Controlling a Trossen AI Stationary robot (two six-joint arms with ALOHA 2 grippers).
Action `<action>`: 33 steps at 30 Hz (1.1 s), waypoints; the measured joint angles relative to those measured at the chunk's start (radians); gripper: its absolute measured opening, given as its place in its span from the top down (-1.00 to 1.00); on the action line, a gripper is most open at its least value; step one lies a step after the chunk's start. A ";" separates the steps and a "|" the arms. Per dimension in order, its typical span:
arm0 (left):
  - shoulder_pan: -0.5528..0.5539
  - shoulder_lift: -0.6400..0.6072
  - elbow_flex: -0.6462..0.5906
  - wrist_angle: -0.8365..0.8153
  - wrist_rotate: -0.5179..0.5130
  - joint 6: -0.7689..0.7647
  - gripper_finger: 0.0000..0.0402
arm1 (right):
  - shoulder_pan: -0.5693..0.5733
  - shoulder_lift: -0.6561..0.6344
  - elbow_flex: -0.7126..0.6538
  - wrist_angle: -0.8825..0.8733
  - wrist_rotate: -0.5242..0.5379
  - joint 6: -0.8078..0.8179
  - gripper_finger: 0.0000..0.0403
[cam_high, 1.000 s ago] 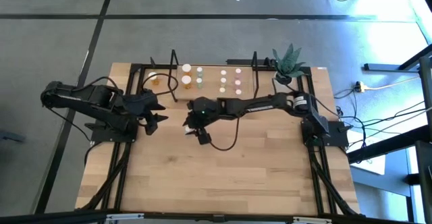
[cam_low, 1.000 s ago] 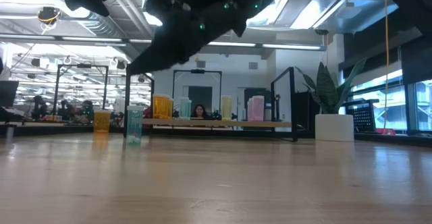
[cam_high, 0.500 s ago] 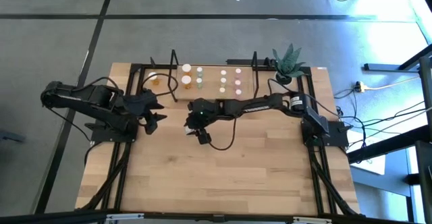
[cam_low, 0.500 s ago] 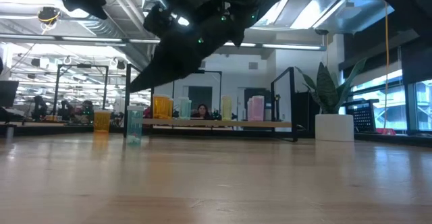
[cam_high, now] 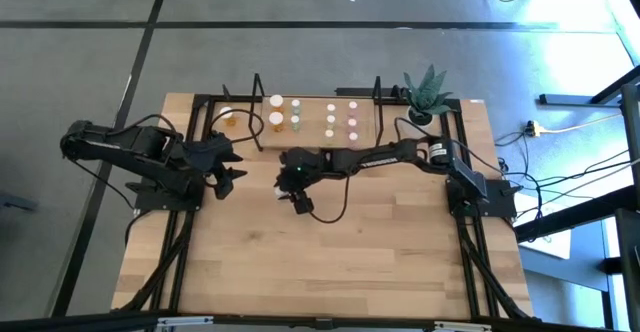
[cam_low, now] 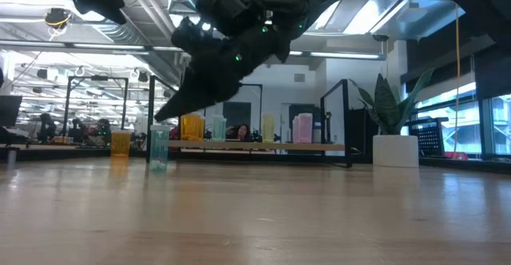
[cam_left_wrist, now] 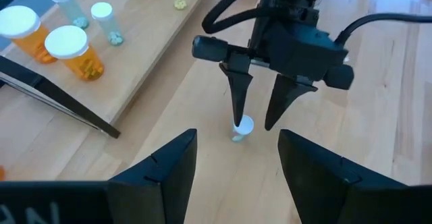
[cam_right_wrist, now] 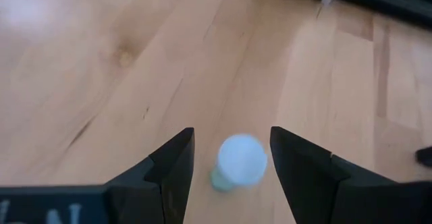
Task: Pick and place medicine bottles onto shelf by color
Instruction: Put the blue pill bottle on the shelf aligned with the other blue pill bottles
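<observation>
Right pincer point(cam_left_wrist: 258, 119) straddles green bottle point(cam_left_wrist: 241, 128), fingers apart.

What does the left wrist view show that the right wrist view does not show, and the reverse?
Only the left wrist view shows the shelf with orange bottles and green bottles standing on it, and the right gripper from outside, pointing down. Only the right wrist view looks straight down between that gripper's open fingers. Both show the small green bottle with its white cap, standing on the table between those fingers.
</observation>
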 joint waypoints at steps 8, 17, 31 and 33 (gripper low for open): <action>0.000 0.000 0.000 0.000 0.000 0.000 0.00 | 0.000 0.000 -0.005 0.014 0.037 -0.043 0.02; 0.000 0.000 0.000 0.000 0.000 -0.001 0.00 | 0.000 0.000 -0.004 0.022 0.021 -0.046 0.02; 0.000 0.000 -0.001 0.000 0.000 -0.001 0.00 | 0.000 0.000 -0.004 0.022 0.019 -0.050 0.02; 0.000 0.000 -0.001 0.000 0.000 -0.001 0.00 | -0.002 0.000 -0.004 0.022 0.019 -0.049 0.02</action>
